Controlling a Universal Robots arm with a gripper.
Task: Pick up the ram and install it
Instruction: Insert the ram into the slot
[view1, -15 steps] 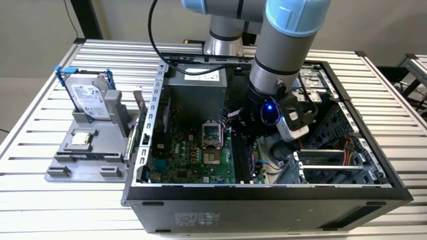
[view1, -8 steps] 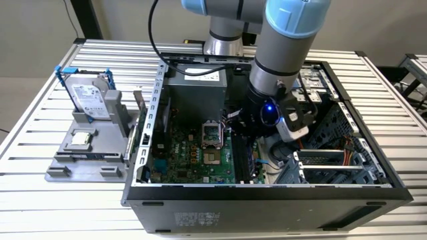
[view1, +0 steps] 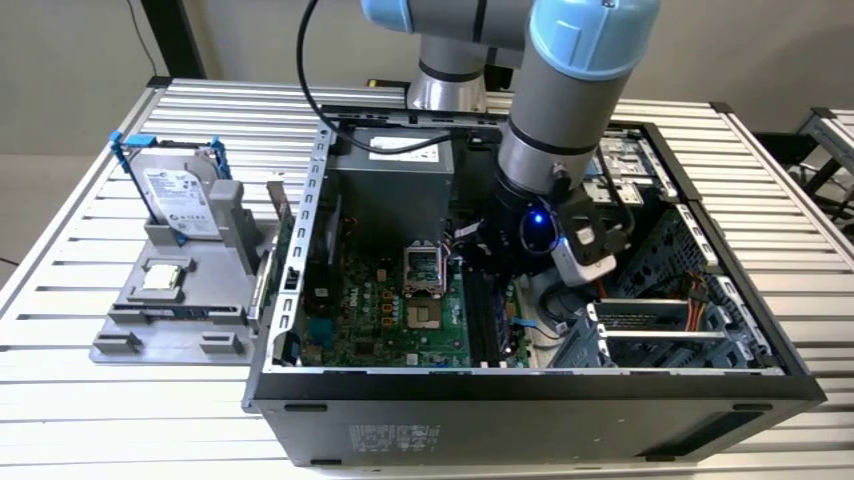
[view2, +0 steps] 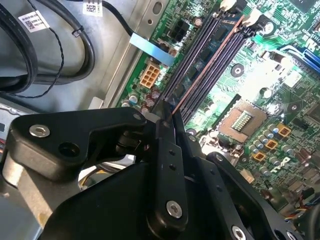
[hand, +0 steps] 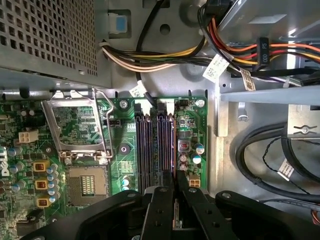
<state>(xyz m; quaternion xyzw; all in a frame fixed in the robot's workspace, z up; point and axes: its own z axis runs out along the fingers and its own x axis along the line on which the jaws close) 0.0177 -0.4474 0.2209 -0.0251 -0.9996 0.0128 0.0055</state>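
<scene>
Inside one open computer case (view1: 534, 385), the pincer (hand: 174, 185) grips one ram (view2: 200, 75) edge-on over four motherboard slots (hand: 155, 145).

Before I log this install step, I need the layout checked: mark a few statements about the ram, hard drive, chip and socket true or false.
1. The fingers grip the ram edge-on, lined up along the memory slots. True.
2. The hard drive lies inside the computer case. False: it stands upright in the grey holder, outside the case on the exterior view's left.
3. The processor socket is uncovered, its cover swung open. True.
4. The square chip sits in the socket. False: it lies on the grey holder.
</scene>
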